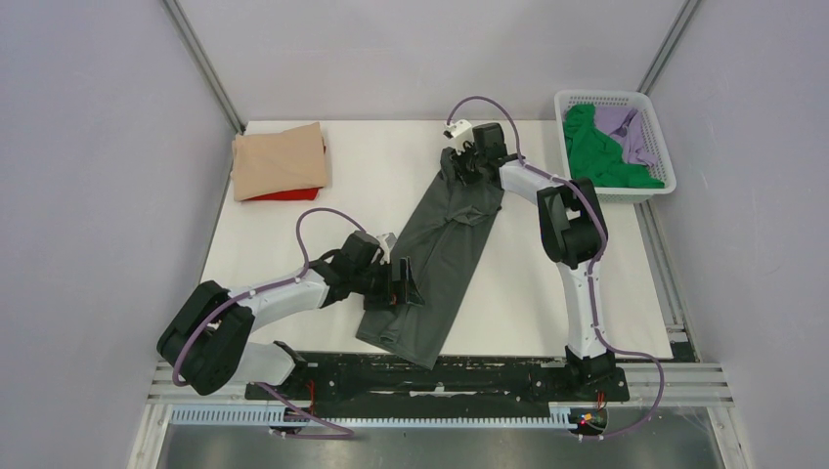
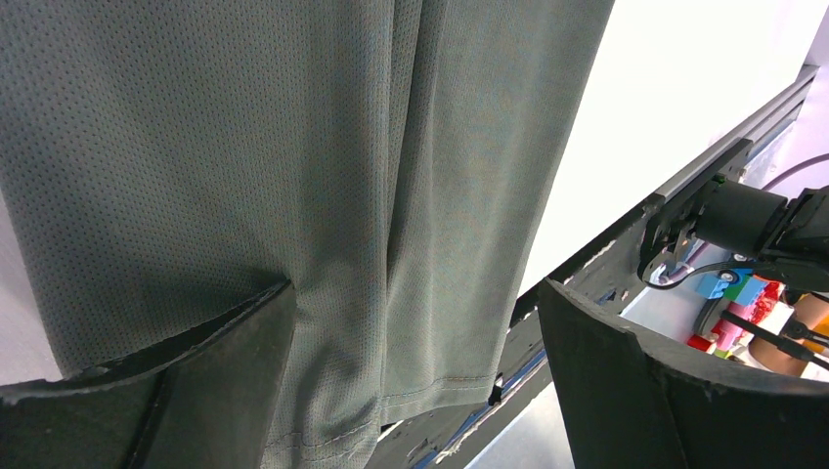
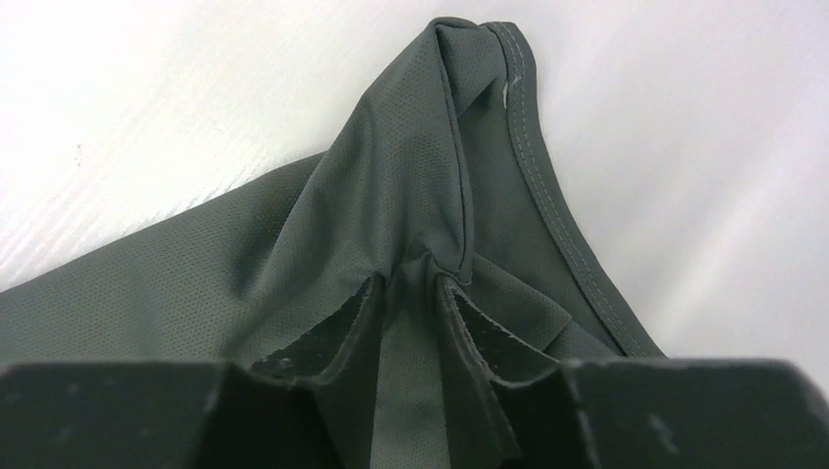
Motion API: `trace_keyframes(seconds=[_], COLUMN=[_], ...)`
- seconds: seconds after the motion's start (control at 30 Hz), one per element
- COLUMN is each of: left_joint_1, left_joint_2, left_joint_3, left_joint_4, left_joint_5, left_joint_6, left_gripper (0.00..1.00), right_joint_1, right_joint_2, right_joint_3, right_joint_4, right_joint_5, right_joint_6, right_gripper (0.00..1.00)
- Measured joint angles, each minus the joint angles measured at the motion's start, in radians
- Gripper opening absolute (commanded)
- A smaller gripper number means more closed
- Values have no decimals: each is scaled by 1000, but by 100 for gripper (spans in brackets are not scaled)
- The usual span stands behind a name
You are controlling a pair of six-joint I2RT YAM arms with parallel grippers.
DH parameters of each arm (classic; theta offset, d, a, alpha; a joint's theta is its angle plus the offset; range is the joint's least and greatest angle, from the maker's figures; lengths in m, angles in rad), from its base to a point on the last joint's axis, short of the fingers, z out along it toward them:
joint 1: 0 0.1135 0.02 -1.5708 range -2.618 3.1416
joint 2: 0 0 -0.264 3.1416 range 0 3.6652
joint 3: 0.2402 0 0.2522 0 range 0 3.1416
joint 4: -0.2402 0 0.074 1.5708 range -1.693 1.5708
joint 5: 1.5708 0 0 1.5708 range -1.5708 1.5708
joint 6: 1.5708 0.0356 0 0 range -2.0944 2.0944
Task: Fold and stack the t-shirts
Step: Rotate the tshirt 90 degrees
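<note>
A dark grey t-shirt [image 1: 445,254] lies as a long narrow strip slanting across the white table [image 1: 547,283]. My right gripper [image 1: 467,164] is at its far end. In the right wrist view the right gripper [image 3: 411,274] is shut on a raised pinch of the shirt [image 3: 293,254] beside a stitched hem. My left gripper [image 1: 403,283] hovers over the near part of the strip. In the left wrist view the left gripper [image 2: 415,293] stands wide open above the shirt [image 2: 244,147], its hem just below. A tan t-shirt [image 1: 279,159] lies folded on a red t-shirt [image 1: 286,194] at the far left.
A white lattice basket [image 1: 606,96] at the far right corner holds a green t-shirt [image 1: 596,151] and a lilac t-shirt [image 1: 626,127]. Grey walls enclose the table on three sides. A black rail [image 1: 489,376] with the arm bases runs along the near edge.
</note>
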Motion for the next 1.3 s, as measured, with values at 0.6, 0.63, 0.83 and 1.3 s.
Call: trace_keyframes(seconds=[0.6, 0.63, 0.83, 1.3], left_joint_1=[-1, -1, -1, -1], left_joint_2=[-18, -22, -51, -120], left_joint_3=[-5, -5, -21, -53], left_joint_4=[-29, -34, -50, -74], left_joint_5=[-11, -13, -30, -63], left_joint_6=[0, 0, 0, -1], left_gripper=[100, 100, 100, 100], right_joint_1=[0, 0, 0, 19], right_joint_2=[8, 11, 51, -297], right_joint_3=[68, 75, 86, -238], right_joint_4=[112, 120, 146, 172], right_joint_5=[-22, -22, -19, -44], right_joint_6=[42, 42, 48, 259], right_gripper=[6, 7, 62, 98])
